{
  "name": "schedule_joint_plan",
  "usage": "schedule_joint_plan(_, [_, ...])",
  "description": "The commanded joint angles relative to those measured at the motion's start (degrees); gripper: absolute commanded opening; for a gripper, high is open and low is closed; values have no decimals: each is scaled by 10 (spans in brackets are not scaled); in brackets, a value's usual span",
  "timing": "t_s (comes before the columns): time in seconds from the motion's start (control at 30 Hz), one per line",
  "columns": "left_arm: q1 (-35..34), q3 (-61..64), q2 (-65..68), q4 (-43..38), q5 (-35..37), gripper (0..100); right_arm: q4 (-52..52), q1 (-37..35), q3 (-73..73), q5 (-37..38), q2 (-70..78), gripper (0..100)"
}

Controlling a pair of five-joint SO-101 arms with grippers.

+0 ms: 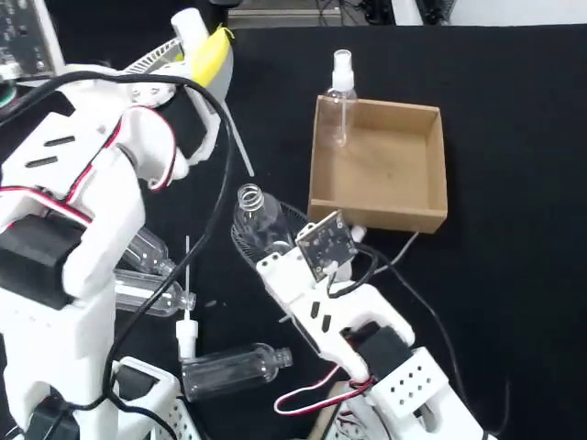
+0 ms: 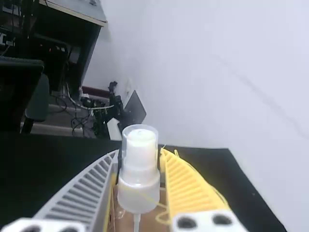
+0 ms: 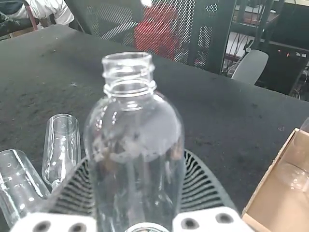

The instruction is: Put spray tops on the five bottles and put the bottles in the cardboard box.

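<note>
My left gripper (image 1: 196, 35) is raised over the table's far left, shut on a white spray top (image 2: 139, 170) between its grey and yellow fingers; the top's thin tube (image 1: 237, 142) hangs down. Lower and nearer, my right gripper (image 1: 263, 240) is shut on a clear open-necked bottle (image 3: 134, 145), held upright (image 1: 258, 214) just left of the cardboard box (image 1: 431, 216). One bottle with a spray top (image 1: 341, 96) stands in the box's far left corner. Three open bottles lie at the left (image 1: 145, 249) (image 1: 151, 295) (image 1: 234, 367), and a loose spray top (image 1: 186, 332) lies between them.
The left arm's white body (image 1: 64, 238) covers the table's left side and part of the lying bottles. Cables (image 1: 404, 275) trail by the box's near wall. To the right of the box lies bare black table (image 1: 514, 183).
</note>
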Motion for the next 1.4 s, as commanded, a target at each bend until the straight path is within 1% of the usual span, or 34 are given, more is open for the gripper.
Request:
schedule_joint_plan(0.0, [3,20,-16,4,1,29,-20,13,-5,-5,-22,11])
schedule_joint_plan(0.33, [7,49,-16,8,2,29,-19,13,-5,-5,-22,11])
schedule_joint_plan(0.5, [9,50,-16,72,4,29,-19,13,-5,-5,-22,11])
schedule_joint_plan(0.67, [46,50,-16,137,5,30,-19,13,-5,-5,-22,11])
schedule_joint_plan(0.77, [73,50,-16,149,5,33,-19,13,-5,-5,-22,11])
schedule_joint_plan(0.9, [78,73,-11,148,1,39,-19,13,-5,-5,-22,11])
schedule_joint_plan(0.93, [78,84,-14,148,1,56,-18,13,-5,-5,-22,11])
schedule_joint_plan(1.0, [78,102,-16,151,1,129,-18,13,-5,-5,-22,11])
schedule_joint_plan(1.13, [77,117,-17,153,4,334,-18,13,-5,-5,-22,11])
schedule_joint_plan(1.2, [77,114,-25,153,5,414,-18,13,-5,-5,-22,11])
schedule_joint_plan(1.27, [77,113,-47,153,5,462,-18,13,-5,-5,-22,11])
schedule_joint_plan(1.37, [77,118,-87,149,1,466,-18,13,-5,-5,-22,11])
